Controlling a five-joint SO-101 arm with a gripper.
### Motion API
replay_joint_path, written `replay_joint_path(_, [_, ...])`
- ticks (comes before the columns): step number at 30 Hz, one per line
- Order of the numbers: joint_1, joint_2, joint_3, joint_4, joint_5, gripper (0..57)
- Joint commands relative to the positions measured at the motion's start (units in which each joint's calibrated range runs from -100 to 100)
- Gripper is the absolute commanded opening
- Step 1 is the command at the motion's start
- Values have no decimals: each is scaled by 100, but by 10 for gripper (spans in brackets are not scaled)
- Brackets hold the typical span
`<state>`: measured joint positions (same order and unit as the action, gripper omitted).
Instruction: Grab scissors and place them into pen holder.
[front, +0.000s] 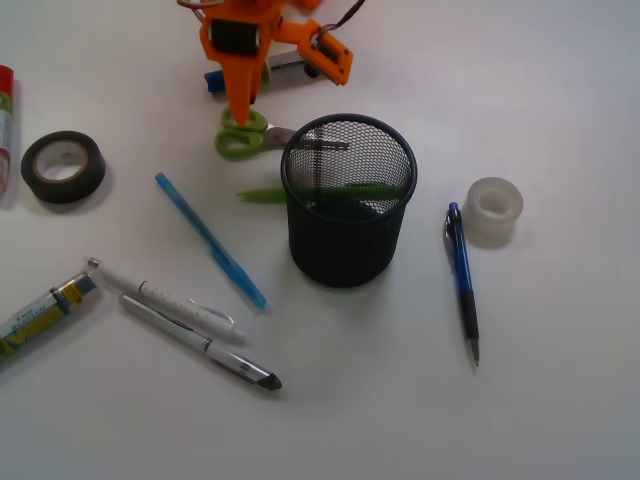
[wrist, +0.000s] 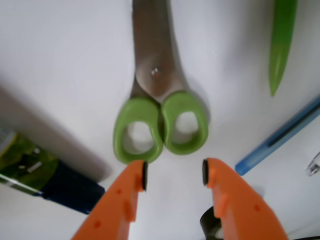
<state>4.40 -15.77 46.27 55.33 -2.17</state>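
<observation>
The scissors (front: 243, 134) lie flat on the white table at the back, lime-green loop handles to the left, silver blades pointing toward the pen holder (front: 347, 200). In the wrist view the scissors (wrist: 160, 120) lie just ahead of the fingertips, handles nearest. My orange gripper (front: 240, 118) hangs right over the handles; in the wrist view the gripper (wrist: 174, 172) is open and empty, its left tip at the edge of the left loop. The black mesh pen holder stands upright to the right of the scissors.
A thin green pen (front: 262, 194) lies behind the holder, a blue pen (front: 210, 240) to its left. Black tape roll (front: 63, 167) at far left, clear tape roll (front: 493, 208) and a blue-black pen (front: 462, 280) at right. Two pens (front: 190, 325) and a marker (front: 45, 310) lie in front.
</observation>
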Motion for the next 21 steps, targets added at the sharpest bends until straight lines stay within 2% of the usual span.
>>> replay_joint_path(1, [132,-17,47,-57,-24,130])
replay_joint_path(21, [5,8,808,-870,-112,131])
